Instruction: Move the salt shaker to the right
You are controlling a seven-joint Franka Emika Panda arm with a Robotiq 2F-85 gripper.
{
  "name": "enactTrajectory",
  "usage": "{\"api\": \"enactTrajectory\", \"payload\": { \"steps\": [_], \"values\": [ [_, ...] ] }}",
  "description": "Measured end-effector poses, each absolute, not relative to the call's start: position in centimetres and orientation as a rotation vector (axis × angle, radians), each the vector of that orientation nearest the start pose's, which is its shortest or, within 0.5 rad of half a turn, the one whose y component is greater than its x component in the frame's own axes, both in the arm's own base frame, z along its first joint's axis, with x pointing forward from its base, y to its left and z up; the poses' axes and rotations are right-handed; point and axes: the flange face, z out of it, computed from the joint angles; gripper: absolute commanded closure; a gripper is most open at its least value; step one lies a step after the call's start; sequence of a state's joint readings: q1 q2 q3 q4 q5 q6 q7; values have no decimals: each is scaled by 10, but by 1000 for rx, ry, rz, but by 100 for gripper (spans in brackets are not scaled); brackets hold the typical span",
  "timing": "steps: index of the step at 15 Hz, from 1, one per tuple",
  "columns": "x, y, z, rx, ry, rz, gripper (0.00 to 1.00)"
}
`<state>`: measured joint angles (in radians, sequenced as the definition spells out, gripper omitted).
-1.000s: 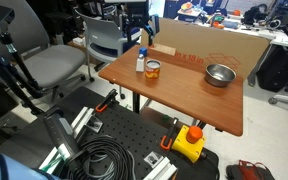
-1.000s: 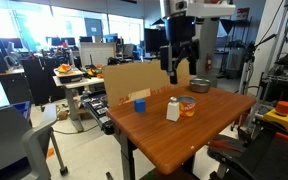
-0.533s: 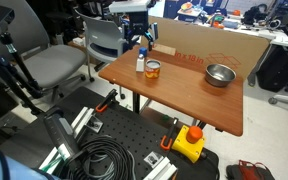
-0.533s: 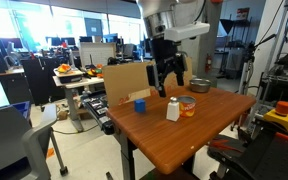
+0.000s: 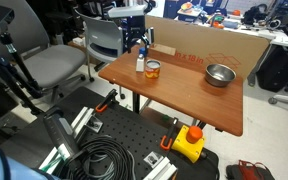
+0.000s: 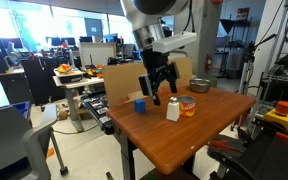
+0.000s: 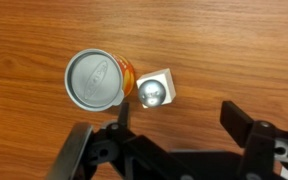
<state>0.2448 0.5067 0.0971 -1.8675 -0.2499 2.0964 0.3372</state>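
The salt shaker (image 6: pixel 172 109) is a square-sided white block with a silver top, standing on the wooden table (image 6: pixel 184 140) right beside the amber jar (image 6: pixel 188 106). It also shows in an exterior view (image 5: pixel 140 65) and in the wrist view (image 7: pixel 153 92), touching or nearly touching the jar (image 7: pixel 96 80). My gripper (image 6: pixel 157 88) hangs open and empty above the table, just behind and above the shaker. In the wrist view my gripper (image 7: pixel 179 118) has its jaws spread wide, and the shaker lies just beyond them, toward the left finger.
A small blue object (image 6: pixel 139 104) sits near the shaker. A metal bowl (image 5: pixel 220 75) stands further along the table. A cardboard sheet (image 5: pixel 204 45) stands along the table's back edge. Chairs (image 5: pixel 54 65) stand beside the table.
My gripper has come down and moved across toward the shaker and blue object. It stays open. The shaker and jar have not moved.
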Motion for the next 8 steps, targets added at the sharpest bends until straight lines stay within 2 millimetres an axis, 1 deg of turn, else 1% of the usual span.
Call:
{"api": "enactTrajectory", "payload": {
  "steps": [1, 3, 5, 6, 7, 8],
  "values": [
    [577, 193, 223, -3345, -265, 353, 49],
    [577, 195, 220, -3351, -271, 379, 64],
    [575, 193, 217, -3359, -269, 421, 78],
    [573, 191, 217, -3364, -265, 447, 86],
    [572, 189, 216, -3368, -259, 471, 92],
    [572, 186, 216, -3373, -252, 496, 93]
  ]
}}
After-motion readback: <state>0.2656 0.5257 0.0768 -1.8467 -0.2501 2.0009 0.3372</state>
